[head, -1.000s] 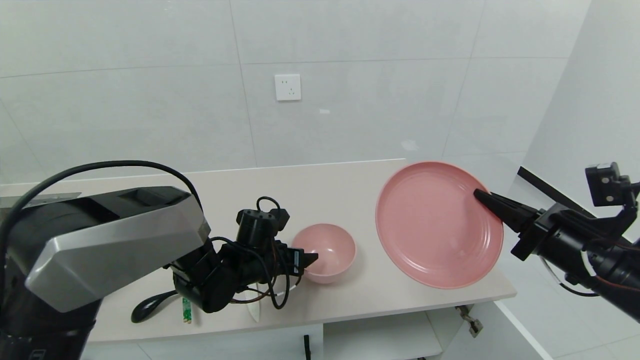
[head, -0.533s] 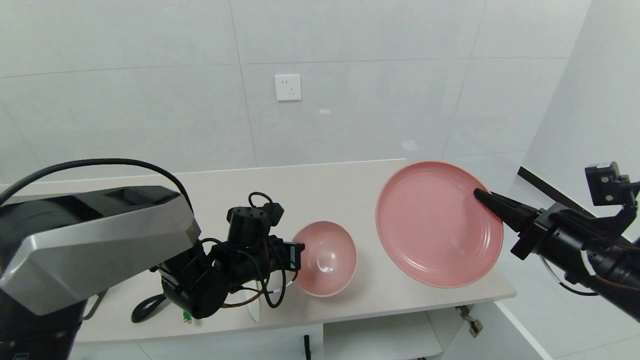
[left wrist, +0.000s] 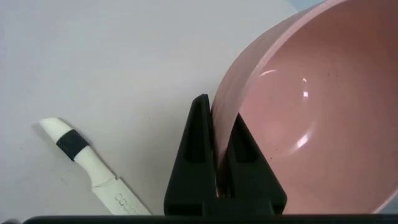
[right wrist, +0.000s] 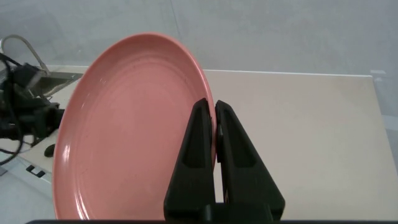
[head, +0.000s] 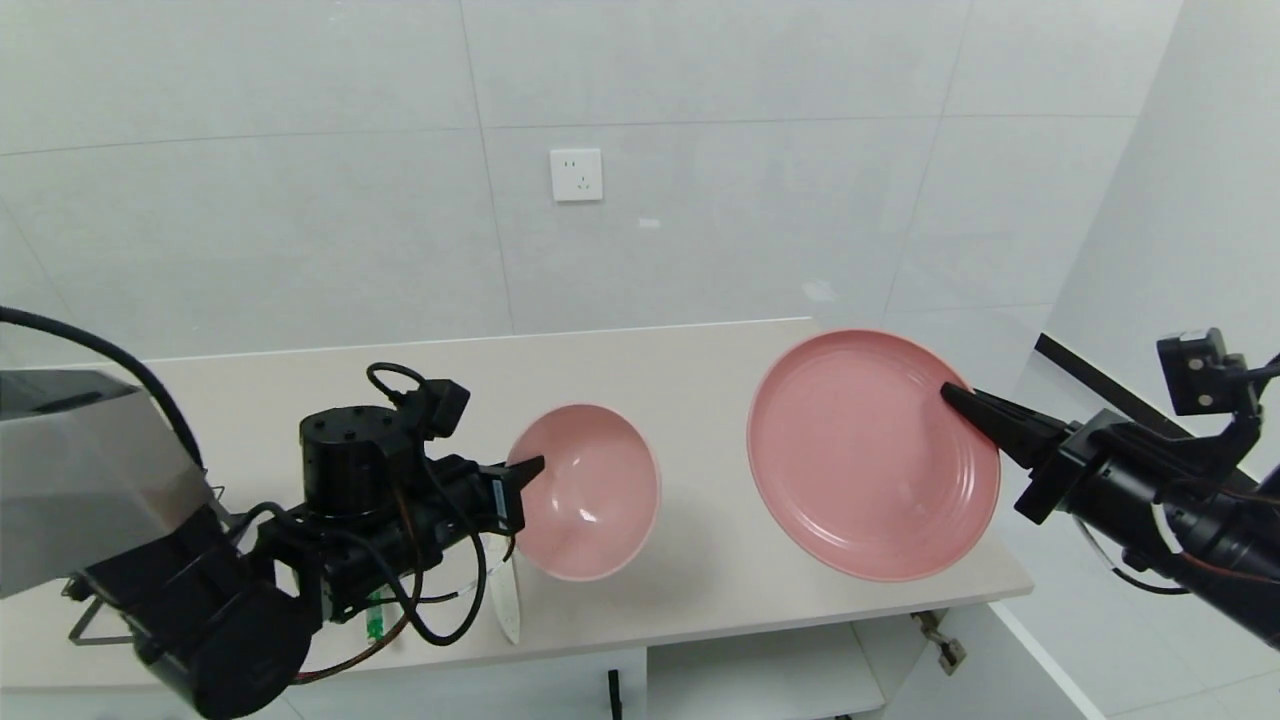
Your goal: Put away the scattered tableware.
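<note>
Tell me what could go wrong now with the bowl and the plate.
1. The left gripper pinches the bowl only at its rim, and the bowl hangs steeply tilted; it could swivel or slip onto the counter or the white utensil below.
2. The right gripper holds the plate by a thin bit of rim, tilted, near the counter's right end; a slip might send it off the edge.

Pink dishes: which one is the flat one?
The plate, the bigger dish, held by its rim in the right hand. The other pink dish is a deep, round bowl, pinched at its rim by the left hand.
</note>
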You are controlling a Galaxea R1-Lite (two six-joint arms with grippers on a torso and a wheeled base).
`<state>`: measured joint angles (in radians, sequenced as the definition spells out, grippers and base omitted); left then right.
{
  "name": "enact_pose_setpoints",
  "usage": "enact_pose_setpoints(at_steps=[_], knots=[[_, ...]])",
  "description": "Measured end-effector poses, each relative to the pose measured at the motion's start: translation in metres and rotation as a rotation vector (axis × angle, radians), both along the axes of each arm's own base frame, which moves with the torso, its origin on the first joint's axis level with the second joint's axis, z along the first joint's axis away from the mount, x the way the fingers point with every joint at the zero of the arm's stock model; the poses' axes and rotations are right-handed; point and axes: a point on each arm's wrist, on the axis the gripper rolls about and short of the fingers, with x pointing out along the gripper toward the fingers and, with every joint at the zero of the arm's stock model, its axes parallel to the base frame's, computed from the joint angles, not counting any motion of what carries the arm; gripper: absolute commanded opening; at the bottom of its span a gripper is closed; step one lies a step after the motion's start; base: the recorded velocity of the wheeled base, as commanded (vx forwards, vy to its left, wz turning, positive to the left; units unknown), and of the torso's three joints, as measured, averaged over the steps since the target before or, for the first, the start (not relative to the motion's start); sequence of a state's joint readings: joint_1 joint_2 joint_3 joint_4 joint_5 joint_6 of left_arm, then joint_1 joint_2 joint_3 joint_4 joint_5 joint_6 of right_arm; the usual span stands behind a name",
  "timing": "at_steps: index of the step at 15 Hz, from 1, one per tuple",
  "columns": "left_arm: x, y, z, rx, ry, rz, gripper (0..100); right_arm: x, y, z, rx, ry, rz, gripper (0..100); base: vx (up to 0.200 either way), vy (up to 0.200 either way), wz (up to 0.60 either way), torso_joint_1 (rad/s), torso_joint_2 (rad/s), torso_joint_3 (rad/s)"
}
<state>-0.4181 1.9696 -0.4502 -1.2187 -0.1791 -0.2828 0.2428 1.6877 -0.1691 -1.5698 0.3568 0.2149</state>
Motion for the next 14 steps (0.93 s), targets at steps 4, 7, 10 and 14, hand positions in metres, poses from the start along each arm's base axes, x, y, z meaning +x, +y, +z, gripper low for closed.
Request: enact_pose_setpoints(at_steps=[4,7,10,14], knots=[[-0.009,0.009,0.023,-0.064,-0.123,-0.005,0,0.002,0.001,-0.002,-0.004,0.008,0.000,0,0.000,0.000,0.00,0.000,0.00,0.000],[-0.014,0.019,0.038,-0.139,-0.281,0.014,0,0.006,0.002,-0.002,0.000,0.004,0.006,0,0.000,0.000,0.00,0.000,0.00,0.000],[-0.021,0.017,0.035,-0.180,-0.239,0.010,0,0.006,0.012,-0.001,0.001,0.000,0.051,0,0.000,0.000,0.00,0.000,0.00,0.000],[-0.044,0.011,0.037,-0.265,-0.159,-0.031,0,0.005,0.016,-0.003,-0.009,0.001,0.071,0,0.000,0.000,0.00,0.000,0.00,0.000]])
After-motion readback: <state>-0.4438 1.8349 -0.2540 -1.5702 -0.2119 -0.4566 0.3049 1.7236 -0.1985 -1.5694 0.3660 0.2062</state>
